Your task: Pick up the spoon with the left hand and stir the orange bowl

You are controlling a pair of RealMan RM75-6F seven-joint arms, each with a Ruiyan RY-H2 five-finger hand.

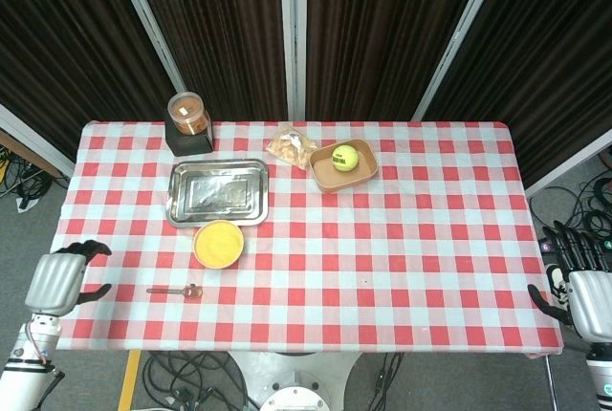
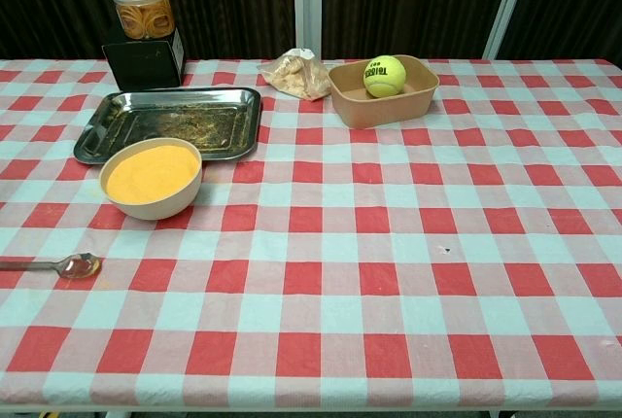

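Fingers [image 1: 91, 249] of the left hand [image 1: 59, 282] are seen apart, apparently curled, nothing held, left of the spoon [image 1: 175, 290]. The orange bowl [image 1: 218, 244] sits just beyond the spoon. The right hand [image 1: 583, 282] is spread, empty, far right.
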